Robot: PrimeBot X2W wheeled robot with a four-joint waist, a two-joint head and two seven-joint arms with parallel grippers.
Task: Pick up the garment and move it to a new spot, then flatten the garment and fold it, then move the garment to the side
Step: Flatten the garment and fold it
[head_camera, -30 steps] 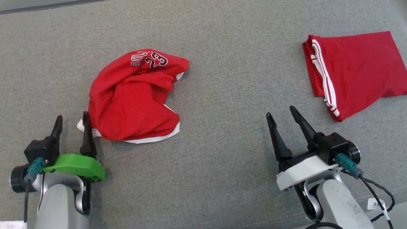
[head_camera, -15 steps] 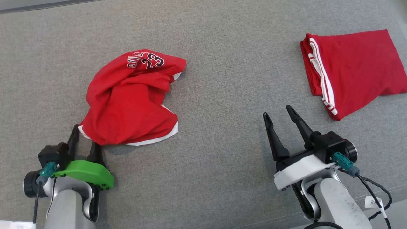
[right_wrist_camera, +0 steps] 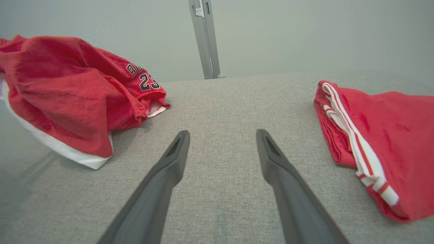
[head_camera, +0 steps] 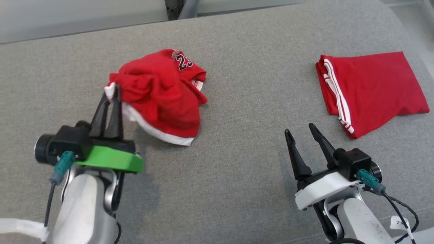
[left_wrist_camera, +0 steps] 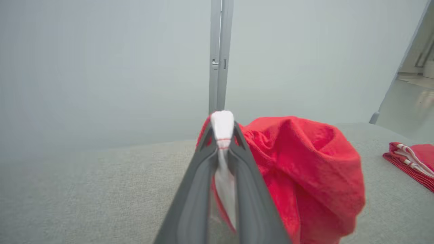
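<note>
The garment, a red jersey with white trim and a number print, is bunched up left of the middle of the grey surface, its near-left edge raised and its far part resting on the cloth. A second ago it lay spread lower and flatter, with the left gripper wide open just beside its near-left corner. Since then the jaws have closed narrow on the white hem and drawn it up, so the body of the jersey now hangs in folds to the right of the fingers. The head camera has also tilted, showing the far edge of the surface. The left forearm rises from the lower left, its green bracket level and the fingers pointing up and away. The right gripper stays at the lower right, its jaws wide and holding nothing, over bare surface near the folded red garment.
</note>
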